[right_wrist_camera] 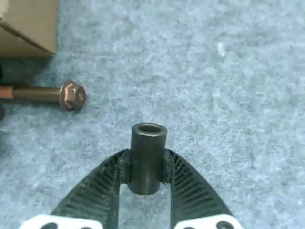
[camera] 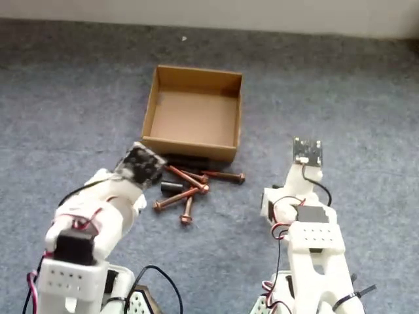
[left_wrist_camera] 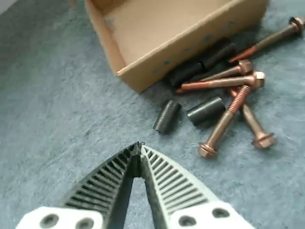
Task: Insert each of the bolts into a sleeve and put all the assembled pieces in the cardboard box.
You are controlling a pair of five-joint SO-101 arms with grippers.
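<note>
**Right tool grips a sleeve while bolts lie heaped by the cardboard box**

An open-topped cardboard box point(camera: 190, 147) sits on the grey-carpeted floor point(camera: 78, 85), with both arms stationed on its near side. The right tool point(right_wrist_camera: 145, 160) is clenched around a dark sleeve point(right_wrist_camera: 148, 138). The sleeve is pinched between the ribbed fingers point(right_wrist_camera: 95, 191) with its open bore facing the wrist camera, over bare carpet off the box's front right corner. Whether it touches the carpet cannot be told. A long bolt point(right_wrist_camera: 47, 94) lies flat near that corner, its hexagonal head pointing away from the box.

The left tool point(left_wrist_camera: 140, 145) is clenched on nothing, its two tips meeting, and hangs over the carpet off the box's front left corner.

Just in front of the box's front wall lies a loose heap of copper-coloured bolts point(camera: 190, 190), several of them crossing one another. Two short black sleeves point(left_wrist_camera: 167, 116) lie on their sides near each other at the heap's edge, a little way out from the wall. Two further sleeves point(left_wrist_camera: 186, 71) lie end to end against the foot of that wall, partly under the bolts' shanks.
</note>
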